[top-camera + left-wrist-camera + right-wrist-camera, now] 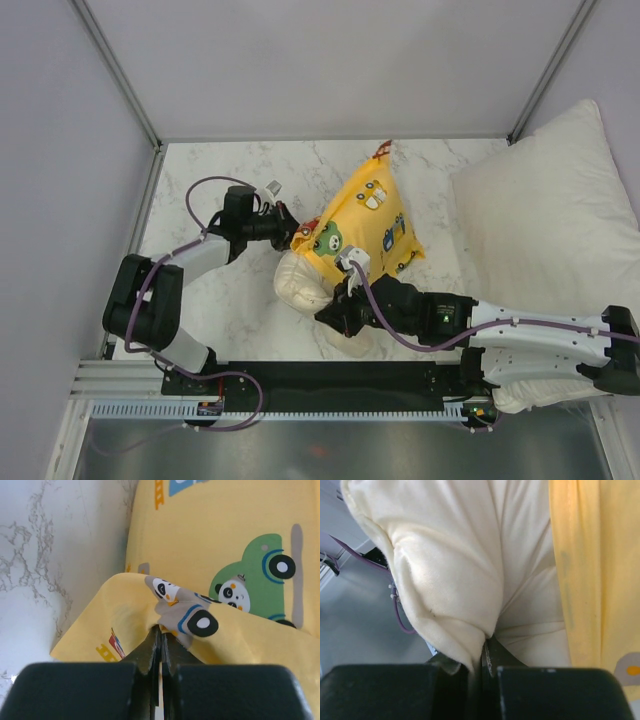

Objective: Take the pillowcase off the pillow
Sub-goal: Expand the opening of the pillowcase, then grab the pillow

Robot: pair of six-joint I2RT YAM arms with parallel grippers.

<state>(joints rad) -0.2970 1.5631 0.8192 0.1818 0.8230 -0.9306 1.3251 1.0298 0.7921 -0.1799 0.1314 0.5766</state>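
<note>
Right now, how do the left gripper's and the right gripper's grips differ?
The left gripper pinches a fold of the yellow pillowcase; the right gripper pinches a bunched edge of the cream pillow. Seen from the top, the left gripper sits at the case's left side, while the right gripper sits at the pillow's exposed near end. Both are shut on cloth.

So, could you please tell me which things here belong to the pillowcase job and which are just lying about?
Part of the job:
- the pillowcase, pinched by the left gripper
- the pillow, pinched by the right gripper

Just lying about:
- the large white pillow at the right
- the marble table, which only bears it all
</note>
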